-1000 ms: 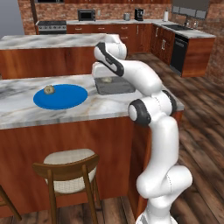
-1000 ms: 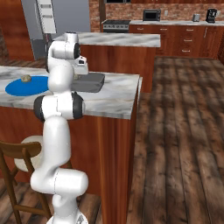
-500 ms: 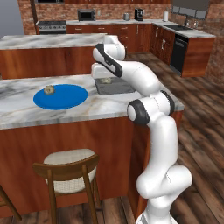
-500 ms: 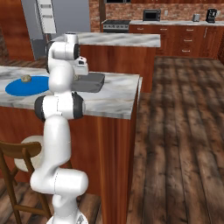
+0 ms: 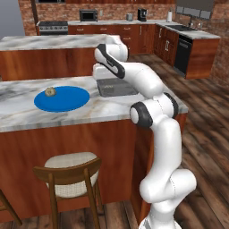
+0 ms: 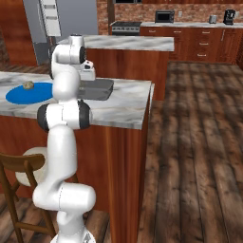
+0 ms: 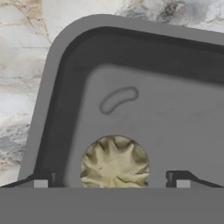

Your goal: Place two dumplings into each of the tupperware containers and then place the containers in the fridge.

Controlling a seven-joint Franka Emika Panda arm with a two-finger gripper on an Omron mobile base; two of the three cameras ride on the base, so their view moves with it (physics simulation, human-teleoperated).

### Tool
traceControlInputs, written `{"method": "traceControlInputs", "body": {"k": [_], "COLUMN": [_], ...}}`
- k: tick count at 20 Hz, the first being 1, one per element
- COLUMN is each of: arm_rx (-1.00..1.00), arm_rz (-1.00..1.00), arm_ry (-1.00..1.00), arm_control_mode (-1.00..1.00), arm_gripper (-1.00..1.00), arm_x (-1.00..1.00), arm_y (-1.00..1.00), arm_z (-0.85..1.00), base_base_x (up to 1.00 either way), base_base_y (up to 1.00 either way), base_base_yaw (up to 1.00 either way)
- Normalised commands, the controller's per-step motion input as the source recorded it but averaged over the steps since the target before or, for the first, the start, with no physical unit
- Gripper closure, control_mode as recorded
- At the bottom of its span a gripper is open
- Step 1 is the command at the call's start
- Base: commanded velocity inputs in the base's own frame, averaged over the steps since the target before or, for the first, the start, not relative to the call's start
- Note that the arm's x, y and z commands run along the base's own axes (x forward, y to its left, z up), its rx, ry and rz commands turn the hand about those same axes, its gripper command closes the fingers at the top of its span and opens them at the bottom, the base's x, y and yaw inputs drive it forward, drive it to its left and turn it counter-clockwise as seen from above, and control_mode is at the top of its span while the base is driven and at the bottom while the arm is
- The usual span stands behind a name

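While my end effector hangs low over the grey container, its two dark fingertips stand wide apart at the bottom of the hand view, open and gripping nothing. Between them, on the container's floor, lies one dumpling, pale tan and pleated, free of both tips and close to one of the container's side walls. An oval mark is pressed into the floor just beyond it. Around the container's rim I see the marbled top of the desk.

From the left base view, my white arm bends over the desk and my hand sits right above the container, which rests flat near the desk's right end. To its left lies a round blue plate, apart from the container, with a second dumpling on its left part. A wooden chair with a pale cushion stands below the desk's front.

Farther back runs a second marble-topped island, and beyond it red-brown cabinets with a microwave. In the right base view the grey fridge stands at the far left, well apart from the container.
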Motion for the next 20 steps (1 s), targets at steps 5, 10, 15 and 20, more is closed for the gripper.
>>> {"method": "traceControlInputs", "body": {"k": [5,10,15,20], "arm_rx": [0.00,0.00,0.00,0.00], "arm_rz": [0.00,0.03,0.07,0.11], "arm_ry": [-0.03,-0.01,-0.11,-0.10], "arm_control_mode": [-1.00,-1.00,-1.00,-1.00], "arm_gripper": [-1.00,-1.00,-1.00,-1.00], "arm_x": [-0.15,-0.11,-0.03,-0.04], "arm_y": [0.63,0.85,0.84,0.88], "arm_z": [0.19,0.16,0.09,0.00], "base_base_x": [0.00,0.00,0.00,0.00], "base_base_y": [0.00,0.00,0.00,0.00], "base_base_yaw": [0.00,0.00,0.00,0.00]}}
